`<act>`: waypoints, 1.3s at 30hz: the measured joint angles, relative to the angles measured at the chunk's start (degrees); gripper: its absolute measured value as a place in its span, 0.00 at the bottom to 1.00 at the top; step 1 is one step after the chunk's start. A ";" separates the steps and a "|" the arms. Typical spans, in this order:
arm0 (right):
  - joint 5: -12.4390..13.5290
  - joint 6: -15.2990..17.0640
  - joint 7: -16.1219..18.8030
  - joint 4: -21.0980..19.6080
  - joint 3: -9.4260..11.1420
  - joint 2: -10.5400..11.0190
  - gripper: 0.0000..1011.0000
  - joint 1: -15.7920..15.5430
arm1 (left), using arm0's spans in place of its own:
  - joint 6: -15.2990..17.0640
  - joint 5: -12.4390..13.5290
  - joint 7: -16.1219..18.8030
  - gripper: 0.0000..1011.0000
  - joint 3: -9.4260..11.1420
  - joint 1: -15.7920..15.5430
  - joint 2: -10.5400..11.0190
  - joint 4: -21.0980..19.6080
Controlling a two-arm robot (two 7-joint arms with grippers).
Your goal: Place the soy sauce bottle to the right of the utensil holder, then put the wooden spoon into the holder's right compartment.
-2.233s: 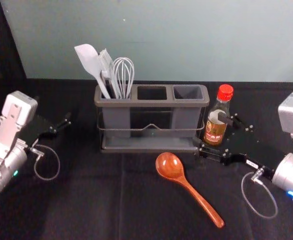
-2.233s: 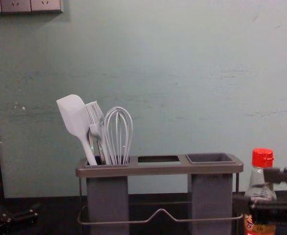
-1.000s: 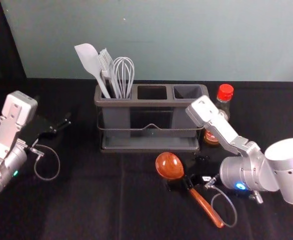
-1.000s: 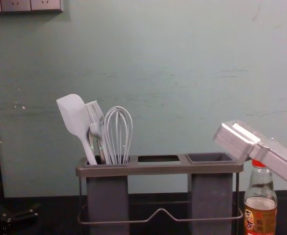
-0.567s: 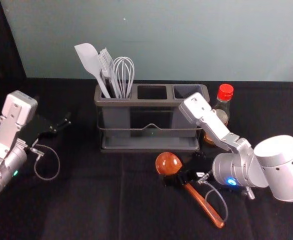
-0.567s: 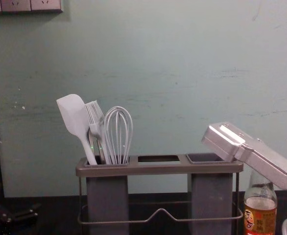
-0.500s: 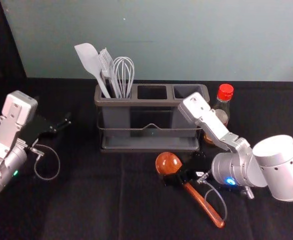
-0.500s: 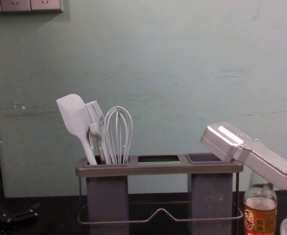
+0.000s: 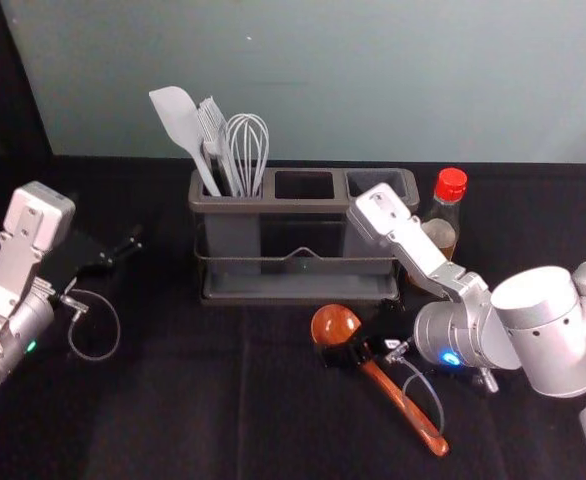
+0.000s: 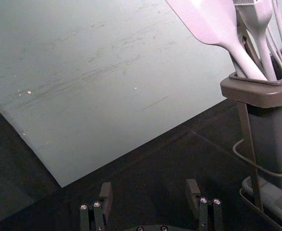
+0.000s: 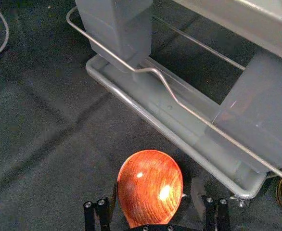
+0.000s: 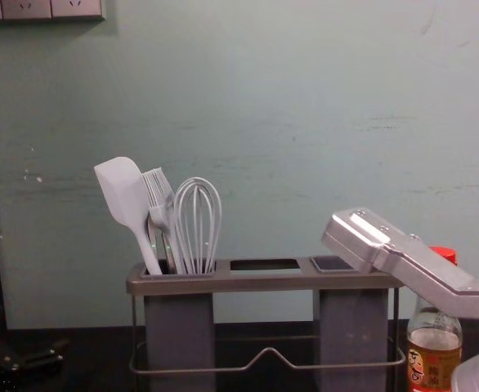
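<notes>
Black two-fingered right tool (image 11: 155, 186): open, fingers spaced either side of the bowl of the reddish-brown wooden spoon (image 9: 401, 405). Spoon lies before the grey utensil holder (image 9: 303, 207), handle slanting nearer and rightward; the tool meets that long axis crosswise from the right. Closure at the neck judged next. Black left tool (image 10: 149, 188): open, parked at left.

Spatula (image 9: 178, 115): pale, leaning left
Brush (image 9: 214, 128): between spatula and whisk
Whisk (image 9: 247, 148): wires up
Sockets (image 12: 27, 9): I see them high on the left
Wall (image 12: 264, 122): grey-green, scuffed
Cloth (image 9: 163, 400): black
</notes>
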 joint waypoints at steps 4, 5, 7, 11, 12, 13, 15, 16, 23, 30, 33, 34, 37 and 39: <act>-0.67 -0.18 0.32 0.61 -0.07 -0.55 0.99 0.38 | 0.00 0.00 0.00 0.99 0.00 0.00 0.00 0.00; -0.96 -0.24 0.35 0.83 -0.12 -0.76 0.99 0.52 | 0.00 0.00 0.00 0.99 0.00 0.00 0.00 0.00; -1.42 -0.25 0.40 1.11 -0.22 -1.07 0.99 0.71 | 0.00 0.00 0.00 0.99 0.00 0.00 0.00 0.00; -2.10 -0.33 0.61 1.60 -0.31 -1.58 0.99 0.96 | 0.00 0.00 0.00 0.99 0.00 0.00 0.00 0.00; -2.24 -0.35 0.67 1.69 -0.31 -1.68 0.99 1.00 | 0.00 0.00 0.00 0.99 0.00 0.00 0.00 0.00; -2.38 -0.36 0.70 1.78 -0.32 -1.79 0.99 1.04 | 0.00 0.00 0.00 0.99 0.00 0.00 0.00 0.00; -2.84 -0.34 0.77 2.08 -0.31 -2.22 0.99 1.22 | 0.00 0.00 0.00 0.99 0.00 0.00 0.00 0.00; -2.95 -0.33 0.79 2.17 -0.32 -2.34 0.99 1.26 | 0.00 0.00 0.00 0.99 0.00 0.00 0.00 0.00; -4.10 -0.23 0.91 2.64 -0.33 -3.24 0.99 1.36 | 0.00 0.00 0.00 0.99 0.00 0.00 0.00 0.00; -5.01 -0.19 1.33 3.19 -0.16 -3.90 0.99 1.36 | 0.00 0.00 0.00 0.99 0.00 0.00 0.00 0.00; -5.35 -0.19 1.63 3.34 0.02 -4.14 0.99 1.33 | 0.00 0.00 0.00 0.99 0.00 0.00 0.00 0.00; -5.44 -0.19 1.68 3.38 0.07 -4.18 0.99 1.31 | 0.00 0.00 0.00 0.99 0.00 0.00 0.00 0.00; -5.78 -0.18 1.93 3.47 0.24 -4.36 0.99 1.22 | 0.00 0.00 0.00 0.99 0.00 0.00 0.00 0.00; -5.98 -0.19 2.08 3.51 0.35 -4.45 0.99 1.17 | 0.00 0.00 0.00 0.99 0.00 0.00 0.00 0.00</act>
